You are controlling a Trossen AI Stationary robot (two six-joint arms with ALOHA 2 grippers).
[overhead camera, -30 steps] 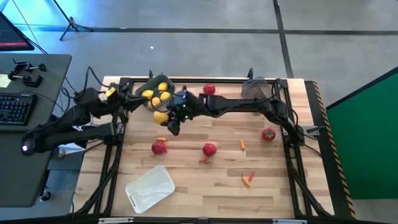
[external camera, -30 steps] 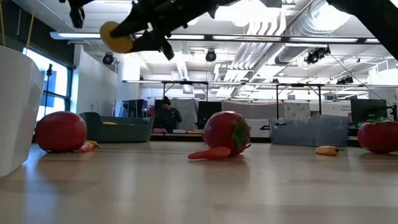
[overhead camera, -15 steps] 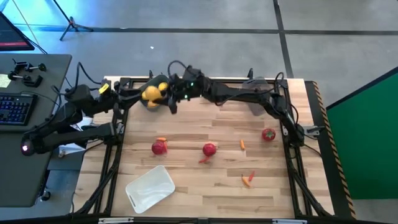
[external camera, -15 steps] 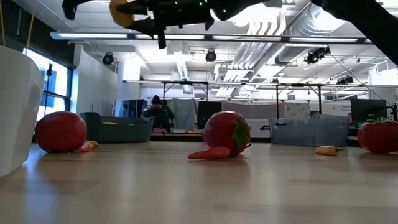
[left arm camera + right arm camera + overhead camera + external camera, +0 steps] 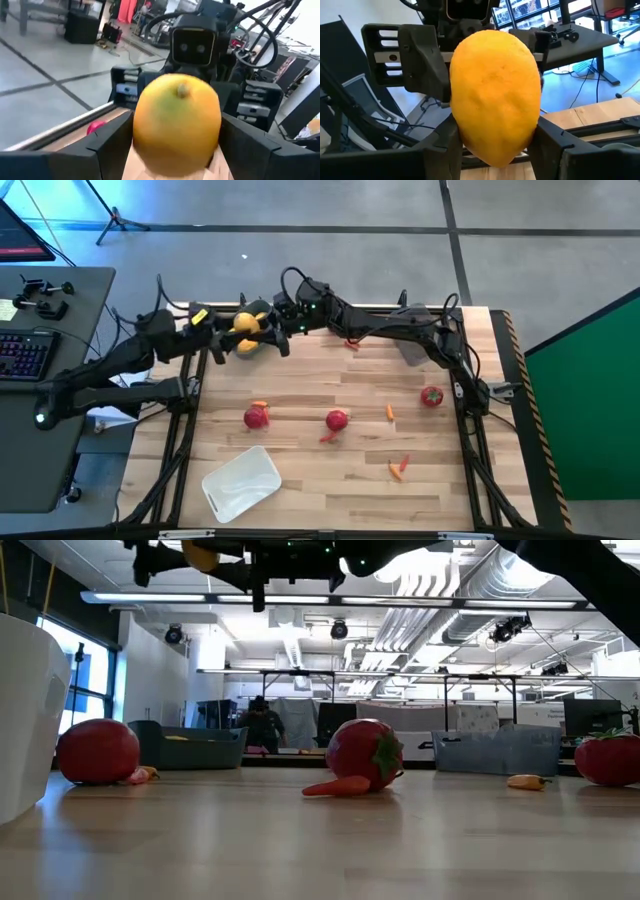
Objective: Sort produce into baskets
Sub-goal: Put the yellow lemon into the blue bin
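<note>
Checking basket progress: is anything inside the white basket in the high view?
No, the white basket sits with nothing in it near the table's front edge.

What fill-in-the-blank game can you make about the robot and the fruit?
The right pincer grips a ___ lemon.
The left pincer faces it across the ___.
The white basket holds ___.
Missing words: yellow; lemon; nothing.
</note>
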